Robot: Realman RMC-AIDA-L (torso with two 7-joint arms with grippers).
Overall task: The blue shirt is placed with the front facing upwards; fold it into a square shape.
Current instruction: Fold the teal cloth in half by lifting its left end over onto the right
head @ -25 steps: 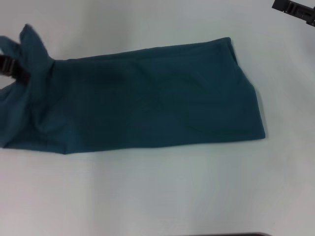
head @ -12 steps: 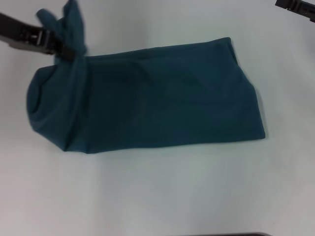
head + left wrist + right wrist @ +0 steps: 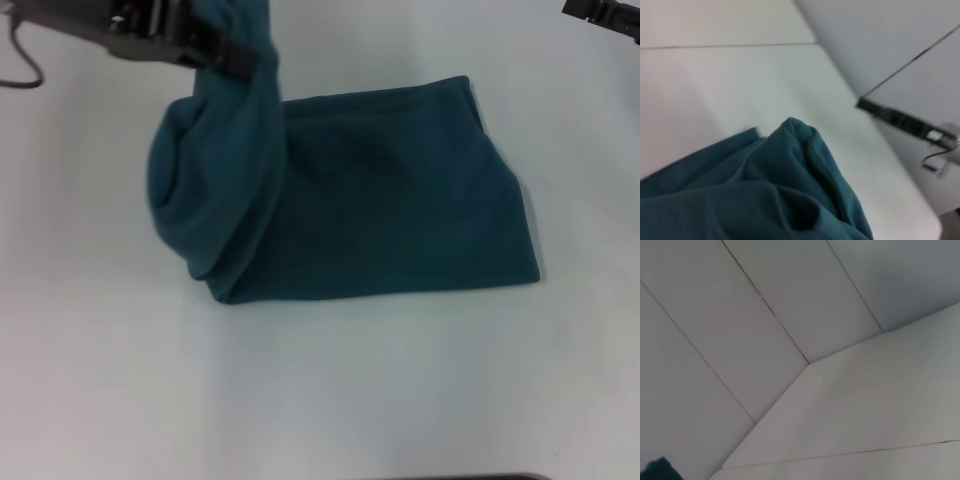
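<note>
The blue shirt [image 3: 400,200] lies as a long folded band on the white table [image 3: 320,400], its plain teal cloth facing up. Its left end is lifted and curled over toward the middle, forming a rolled loop [image 3: 210,200]. My left gripper [image 3: 235,55] is at the far left above the band, shut on that raised end. The left wrist view shows bunched teal cloth [image 3: 765,195] close up. My right gripper [image 3: 605,18] is parked at the far right corner, away from the shirt. No lettering or collar shows.
White tabletop surrounds the shirt on all sides, with wide room in front of it. A dark cable [image 3: 20,70] hangs from the left arm at the far left. The right arm [image 3: 910,122] appears far off in the left wrist view.
The left gripper has carried the shirt's left end up and to the right, over the band. The loop of cloth has followed it. The right arm has stayed put.
</note>
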